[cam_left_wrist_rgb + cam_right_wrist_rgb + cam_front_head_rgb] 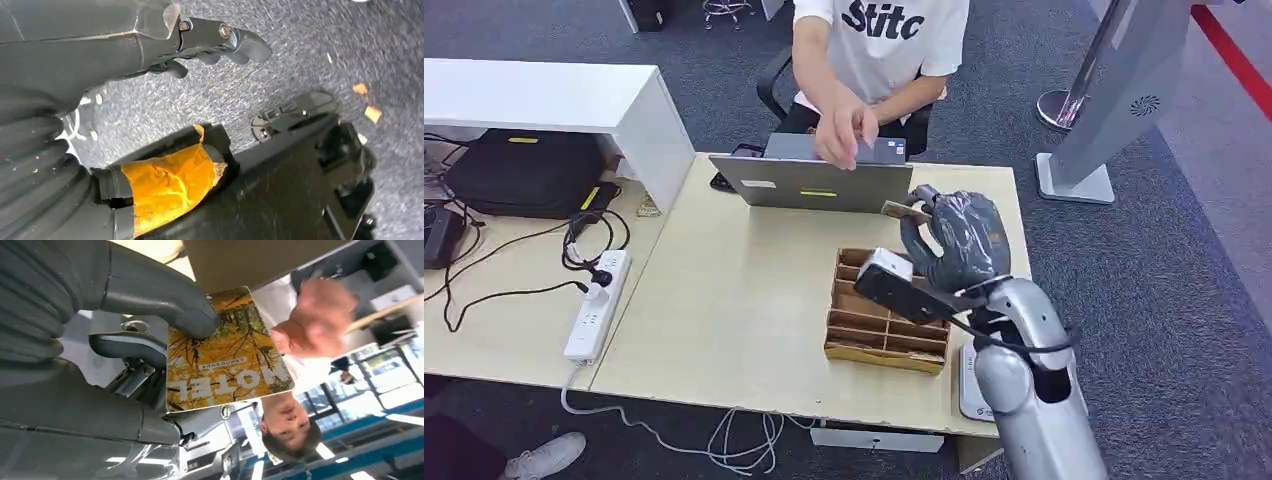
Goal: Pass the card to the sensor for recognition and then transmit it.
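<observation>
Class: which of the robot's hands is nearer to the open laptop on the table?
The right. The right hand is raised over the table just beside the laptop, pinching the card. The left hand hangs low over the carpet, away from the table.

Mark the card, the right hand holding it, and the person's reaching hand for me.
card (227, 352): right wrist view, middle of its yellow printed face.
right hand (954, 240): head view, back of the hand.
person's hand (844, 128): head view, back of the hand above the laptop.
</observation>
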`<state>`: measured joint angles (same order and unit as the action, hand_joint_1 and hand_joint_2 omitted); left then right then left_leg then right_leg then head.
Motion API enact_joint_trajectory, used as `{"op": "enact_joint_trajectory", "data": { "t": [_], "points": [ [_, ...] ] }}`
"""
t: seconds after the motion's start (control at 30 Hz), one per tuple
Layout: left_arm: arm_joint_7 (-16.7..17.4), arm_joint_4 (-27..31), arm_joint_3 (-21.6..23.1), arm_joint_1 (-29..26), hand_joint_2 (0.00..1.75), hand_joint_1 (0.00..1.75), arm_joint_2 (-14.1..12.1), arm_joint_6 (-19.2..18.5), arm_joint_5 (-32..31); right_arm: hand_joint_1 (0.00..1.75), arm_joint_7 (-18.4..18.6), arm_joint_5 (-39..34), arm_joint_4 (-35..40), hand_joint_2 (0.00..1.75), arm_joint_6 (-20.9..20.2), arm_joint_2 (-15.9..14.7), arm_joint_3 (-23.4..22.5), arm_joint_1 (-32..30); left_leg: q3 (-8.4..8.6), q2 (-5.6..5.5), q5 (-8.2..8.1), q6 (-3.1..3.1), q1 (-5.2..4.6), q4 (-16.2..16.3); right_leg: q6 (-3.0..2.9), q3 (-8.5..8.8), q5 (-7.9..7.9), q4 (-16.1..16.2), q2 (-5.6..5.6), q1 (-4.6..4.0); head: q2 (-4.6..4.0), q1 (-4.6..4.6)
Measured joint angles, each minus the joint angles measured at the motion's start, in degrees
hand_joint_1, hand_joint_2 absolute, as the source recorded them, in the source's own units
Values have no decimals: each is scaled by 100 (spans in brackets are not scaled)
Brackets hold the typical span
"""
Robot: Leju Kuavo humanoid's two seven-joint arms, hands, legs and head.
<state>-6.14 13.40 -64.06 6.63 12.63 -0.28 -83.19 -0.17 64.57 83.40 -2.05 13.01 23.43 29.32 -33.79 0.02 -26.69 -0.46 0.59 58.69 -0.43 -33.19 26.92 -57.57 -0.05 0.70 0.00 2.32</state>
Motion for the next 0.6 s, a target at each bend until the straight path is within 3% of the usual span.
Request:
{"op": "enact_joint_trajectory", "data": {
  "t": [0.17, 0.37, 0.4, 0.6],
  "points": [
    [103, 0, 214, 75, 175, 0, 42, -79, -201, 175, 393, 270, -1228, 175, 13, 281, -15, 920, -1, -2, 0, 0, 0, 0, 0, -1, 1, 0, -1, 0, 0, -2],
    [155, 0, 369, 132, 175, 0, 74, -135, -280, 175, 481, 520, -2441, 175, 260, 518, -230, 1483, -1, -1, -1, 0, 0, 0, 0, -2, 1, 0, 0, 0, 0, -4],
    [155, 0, 389, 139, 175, 0, 83, -142, -288, 0, 463, 522, -2582, 175, 297, 553, -260, 1528, -1, -1, -1, 0, 0, 0, 0, -3, 1, 0, 0, 0, 0, -2],
    [155, 0, 461, 150, 175, 0, 83, -127, -293, 0, 286, 214, -2801, 175, 328, 638, -278, 1543, -2, 1, -6, -4, 0, 0, 0, -8, 1, 0, 5, 0, 0, -2]
  ]
}}
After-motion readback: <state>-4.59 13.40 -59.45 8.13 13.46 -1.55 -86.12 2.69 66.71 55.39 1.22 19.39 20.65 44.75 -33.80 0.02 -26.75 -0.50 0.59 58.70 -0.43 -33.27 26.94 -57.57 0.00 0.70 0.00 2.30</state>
